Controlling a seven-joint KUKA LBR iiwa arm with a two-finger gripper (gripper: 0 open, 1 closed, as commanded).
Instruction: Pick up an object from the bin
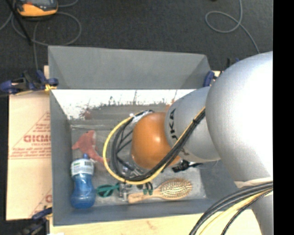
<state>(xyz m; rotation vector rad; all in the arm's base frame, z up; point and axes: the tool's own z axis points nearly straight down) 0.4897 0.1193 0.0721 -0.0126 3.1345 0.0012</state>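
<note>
I note a blue bottle (pixel 82 186) lying lower left of frame, a pink toy (pixel 86 144) just above it, a wooden hairbrush (pixel 167 190) lower centre, and an orange device (pixel 36 7) at the top left edge.

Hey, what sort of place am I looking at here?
Probably a robotics lab: a robot arm reaches into a grey metal bin of odd household things, such as a blue bottle and a wooden hairbrush, with cables loose on the dark floor.
</note>
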